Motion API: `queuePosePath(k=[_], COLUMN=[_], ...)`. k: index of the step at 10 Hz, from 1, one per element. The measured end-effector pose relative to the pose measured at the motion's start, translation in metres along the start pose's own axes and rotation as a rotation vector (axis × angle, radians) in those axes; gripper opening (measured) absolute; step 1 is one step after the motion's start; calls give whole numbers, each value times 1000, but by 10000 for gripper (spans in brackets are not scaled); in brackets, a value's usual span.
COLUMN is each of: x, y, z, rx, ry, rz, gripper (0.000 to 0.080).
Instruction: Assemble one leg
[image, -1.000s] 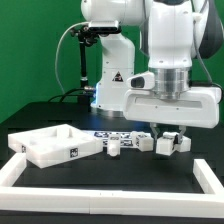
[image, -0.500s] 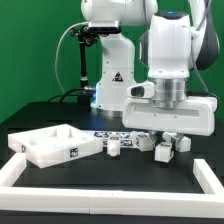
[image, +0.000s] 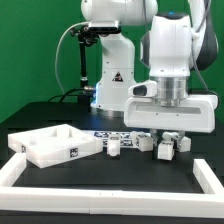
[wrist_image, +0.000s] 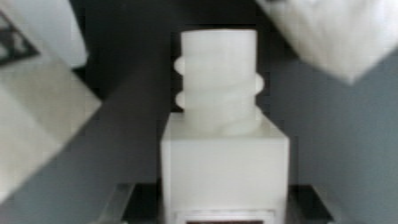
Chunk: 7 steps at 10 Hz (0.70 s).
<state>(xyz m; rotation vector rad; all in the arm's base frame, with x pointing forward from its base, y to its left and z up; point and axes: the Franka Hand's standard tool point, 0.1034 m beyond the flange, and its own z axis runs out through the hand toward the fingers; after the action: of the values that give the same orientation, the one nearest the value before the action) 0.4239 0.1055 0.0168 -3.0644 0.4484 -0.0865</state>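
A white leg (image: 164, 150) with a square block end and a threaded tip lies on the black table at the exterior view's right. My gripper (image: 167, 139) is low over it, with one finger on each side. In the wrist view the leg (wrist_image: 224, 110) fills the middle and runs away from the gripper (wrist_image: 228, 208). The gripper is closed on the leg's block. The leg rests on the table.
A white square tabletop part (image: 52, 146) lies at the exterior view's left. Two more white legs (image: 115, 149) (image: 141, 143) lie in the middle, in front of the marker board (image: 108, 135). A white raised border (image: 100, 200) runs along the table's front and sides.
The gripper has come down with the leg. In the last half second it has hardly moved.
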Motion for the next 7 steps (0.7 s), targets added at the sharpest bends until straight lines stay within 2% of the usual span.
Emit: queuePosePath(k=[3, 6, 7], x=[0, 0, 0], y=[2, 2, 4], z=[2, 2, 0], rx=[7, 7, 3], ry=[51, 50, 29], rz=[-50, -49, -56], gripper=[284, 284, 401])
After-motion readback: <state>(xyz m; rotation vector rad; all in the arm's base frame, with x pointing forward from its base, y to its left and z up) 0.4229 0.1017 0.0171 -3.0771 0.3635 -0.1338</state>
